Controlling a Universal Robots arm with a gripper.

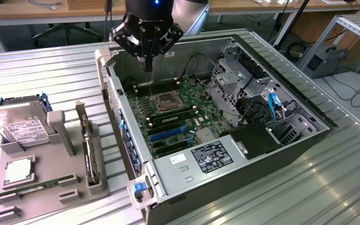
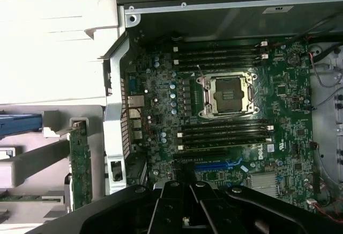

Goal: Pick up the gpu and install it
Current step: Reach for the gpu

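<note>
While the gpu (image 1: 88, 152) stands on edge in its grey holder (image 1: 48, 187), easy to grab, the gripper (image 1: 147, 65) hangs closed and empty over the open computer (image 1: 174, 187).

The motherboard (image 1: 174, 110) is green with a blue slot (image 1: 167, 134). The gripper (image 1: 147, 66) is black. The hard drive (image 1: 16, 115) is silver, its label (image 1: 27, 132) white. The table (image 1: 48, 75) is grey-striped.
</note>
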